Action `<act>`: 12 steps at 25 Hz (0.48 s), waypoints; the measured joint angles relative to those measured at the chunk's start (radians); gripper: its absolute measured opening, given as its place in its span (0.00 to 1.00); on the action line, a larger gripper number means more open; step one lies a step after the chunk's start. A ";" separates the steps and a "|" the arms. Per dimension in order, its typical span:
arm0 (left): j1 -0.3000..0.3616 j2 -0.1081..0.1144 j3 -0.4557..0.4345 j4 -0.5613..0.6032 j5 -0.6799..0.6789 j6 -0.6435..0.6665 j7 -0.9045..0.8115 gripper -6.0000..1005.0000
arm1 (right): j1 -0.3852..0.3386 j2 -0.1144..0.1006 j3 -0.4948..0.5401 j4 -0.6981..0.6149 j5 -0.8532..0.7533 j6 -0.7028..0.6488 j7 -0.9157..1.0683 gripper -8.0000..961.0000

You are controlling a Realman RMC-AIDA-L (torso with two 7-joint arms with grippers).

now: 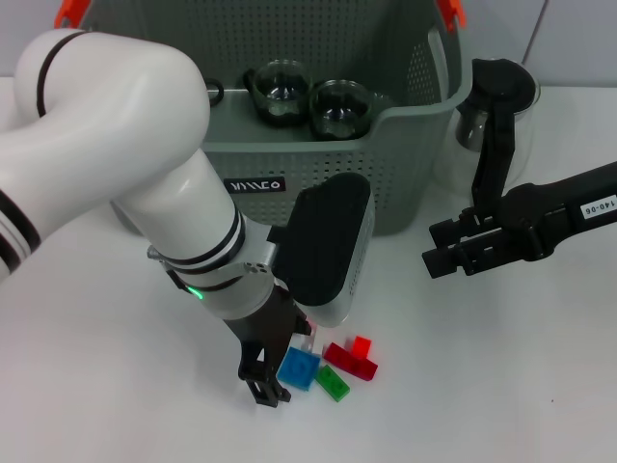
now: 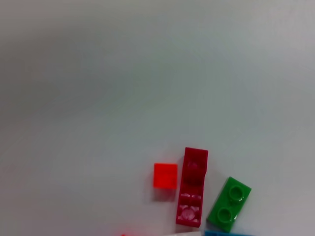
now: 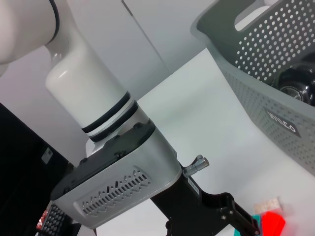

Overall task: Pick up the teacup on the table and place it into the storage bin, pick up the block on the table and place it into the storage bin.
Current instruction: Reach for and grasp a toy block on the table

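My left gripper is down on the counter, its fingers spread around the blue block. Just beside it lie a green block and red blocks. Behind them stands the storage bin with two teacups inside. My right gripper hovers beside the bin, and I cannot tell whether it is open.

the left arm is reaching across from the left, its wrist bending down toward the near middle, and the left gripper is pointing down with its fingers spread apart. the right arm is hanging at the right, the right gripper pointing left, whether open or not is unclear.
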 joint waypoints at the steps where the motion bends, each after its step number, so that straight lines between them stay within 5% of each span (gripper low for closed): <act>1: -0.001 0.000 -0.001 -0.002 0.000 0.000 -0.001 0.84 | 0.000 0.000 0.000 0.000 0.000 0.000 0.000 0.74; 12: -0.002 -0.001 0.012 -0.002 0.002 0.011 -0.012 0.84 | 0.000 0.000 0.000 0.000 0.001 0.001 -0.002 0.73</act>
